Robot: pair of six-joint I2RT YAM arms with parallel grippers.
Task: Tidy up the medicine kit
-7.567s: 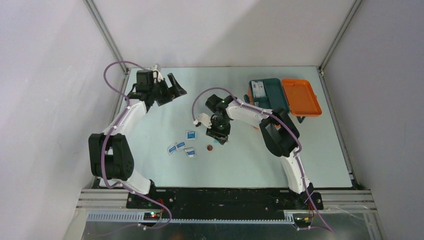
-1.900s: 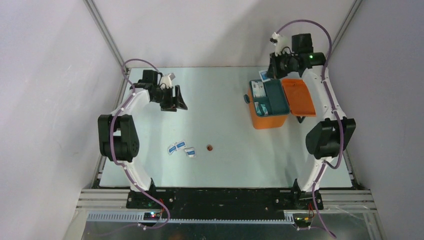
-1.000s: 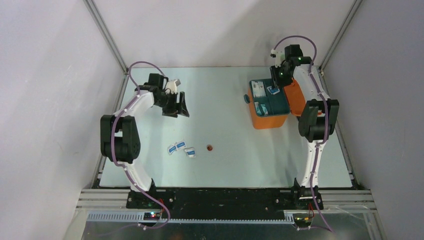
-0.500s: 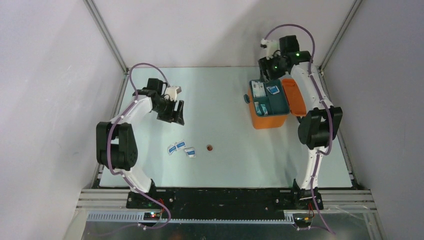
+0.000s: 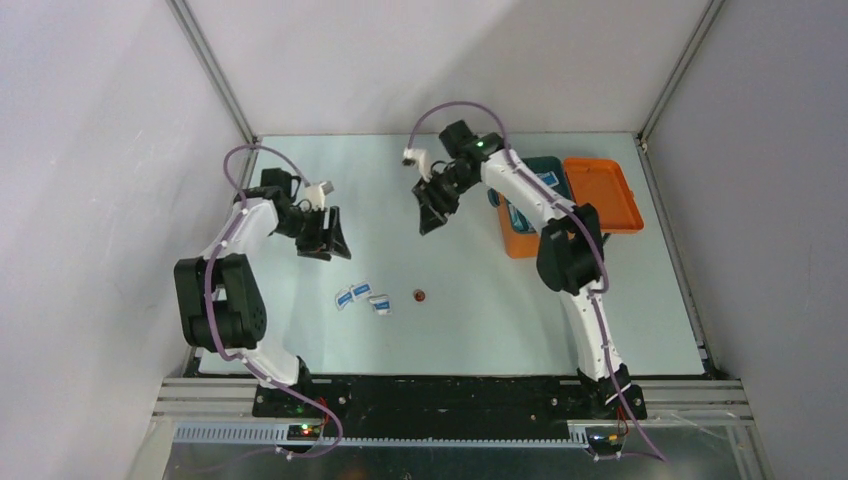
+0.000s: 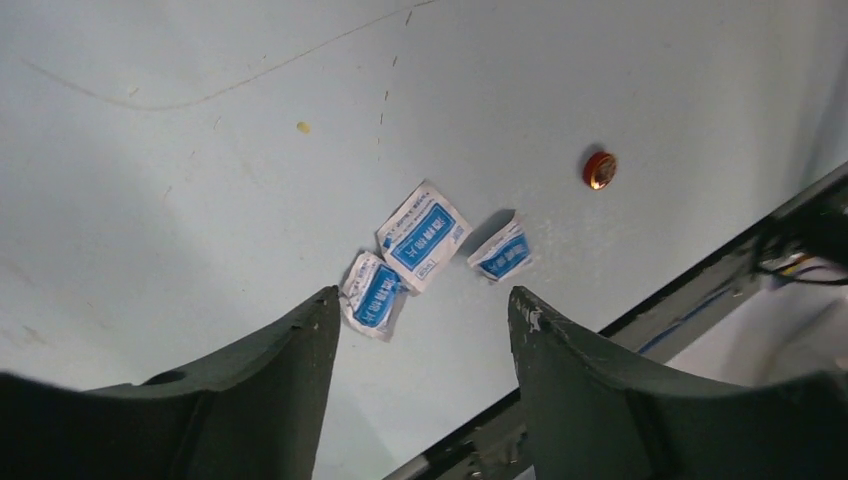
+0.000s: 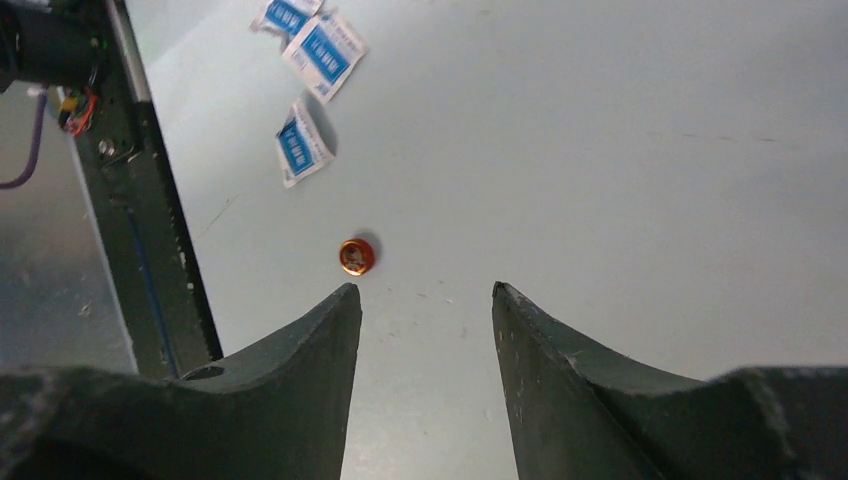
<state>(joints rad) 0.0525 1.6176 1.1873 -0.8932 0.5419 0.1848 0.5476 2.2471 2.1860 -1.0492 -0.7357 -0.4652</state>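
Note:
The orange medicine kit [image 5: 522, 240] stands open at the back right, its lid [image 5: 601, 194] laid flat to the right; my right arm hides most of the teal tray inside. Three blue-and-white packets [image 5: 362, 297] lie in the middle of the table, also in the left wrist view [image 6: 422, 237] and the right wrist view [image 7: 321, 52]. A small red round tin [image 5: 420, 295] lies just right of them [image 6: 599, 169] [image 7: 355, 256]. My left gripper [image 5: 330, 243] is open and empty, above and left of the packets. My right gripper [image 5: 433, 217] is open and empty, left of the kit.
The table's black front rail [image 5: 440, 395] runs along the near edge and shows in both wrist views [image 6: 640, 320] [image 7: 150, 220]. Grey walls and metal frame posts [image 5: 215, 75] enclose the table at the back and sides.
My right gripper dropped a packet into the kit's tray and swung left, away from the kit, toward the table's middle. My left gripper moved nearer the loose packets.

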